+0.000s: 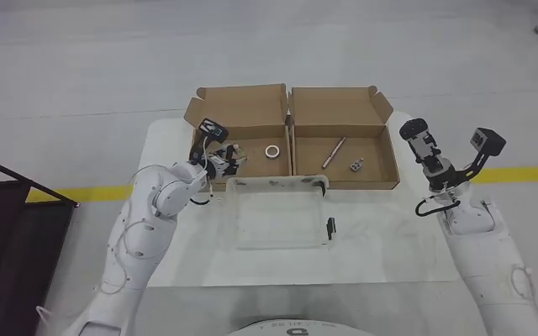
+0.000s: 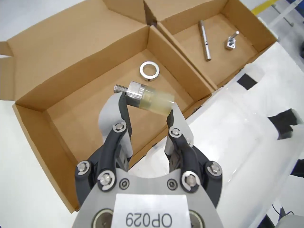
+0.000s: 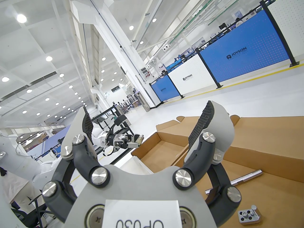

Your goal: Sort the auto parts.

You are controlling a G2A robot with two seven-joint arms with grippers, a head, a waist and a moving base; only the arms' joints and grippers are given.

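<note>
My left gripper [image 2: 146,105] is shut on a pale cylindrical bumper with a metal threaded stud [image 2: 144,96], held above the left cardboard box [image 2: 54,88]. A metal ring [image 2: 149,70] lies on that box's floor. The right cardboard box [image 2: 249,20] holds a metal rod [image 2: 204,40] and a small metal bracket [image 2: 230,43]. From above, the left gripper [image 1: 229,160] hangs over the left box [image 1: 244,105] near the ring [image 1: 272,151]. My right gripper [image 3: 147,119] is open and empty, raised beside the right box [image 1: 391,155]; the rod [image 3: 247,176] and bracket [image 3: 249,215] lie below it.
A clear plastic tray [image 1: 282,244] sits on the white table [image 1: 378,252] in front of the boxes, with a small dark part [image 1: 330,227] at its right edge. Black patches [image 2: 283,122] show on the tray side. The boxes' lids stand open at the back.
</note>
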